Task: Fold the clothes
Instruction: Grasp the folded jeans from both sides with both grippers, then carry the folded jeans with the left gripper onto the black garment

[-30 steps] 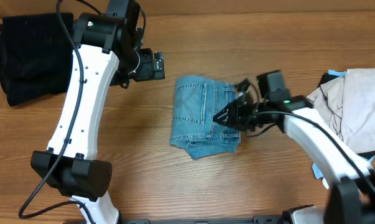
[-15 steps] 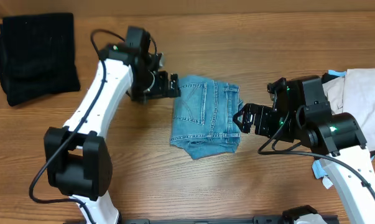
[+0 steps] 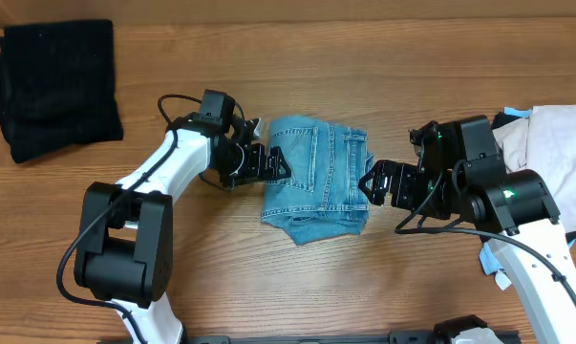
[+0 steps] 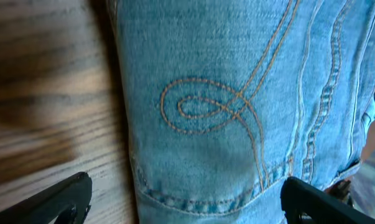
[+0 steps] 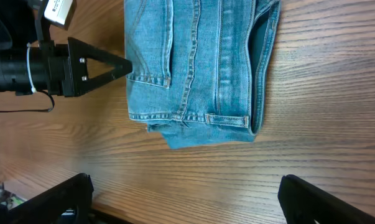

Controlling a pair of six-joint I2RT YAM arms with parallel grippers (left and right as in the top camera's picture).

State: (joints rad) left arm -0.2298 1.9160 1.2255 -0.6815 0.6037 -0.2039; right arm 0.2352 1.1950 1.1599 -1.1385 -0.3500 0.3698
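Observation:
The clothes in the middle are light blue jeans (image 3: 316,177), folded into a compact bundle on the wooden table. My left gripper (image 3: 280,164) is open at the bundle's left edge. In the left wrist view a back pocket with looped stitching (image 4: 237,112) fills the frame, and the denim edge lies between the wide-apart fingertips (image 4: 56,199). My right gripper (image 3: 372,183) is open just off the bundle's right edge. In the right wrist view, only bare wood lies between the spread right gripper (image 5: 187,199), with the jeans (image 5: 199,68) ahead of it.
A folded black garment (image 3: 58,86) lies at the back left corner. A crumpled beige garment (image 3: 550,158) is heaped at the right edge, behind my right arm. The table (image 3: 297,287) is brown wood grain.
My right gripper has let go of the jeans, opened and drawn back to their right edge. My left arm has swung down and in to the jeans' left edge.

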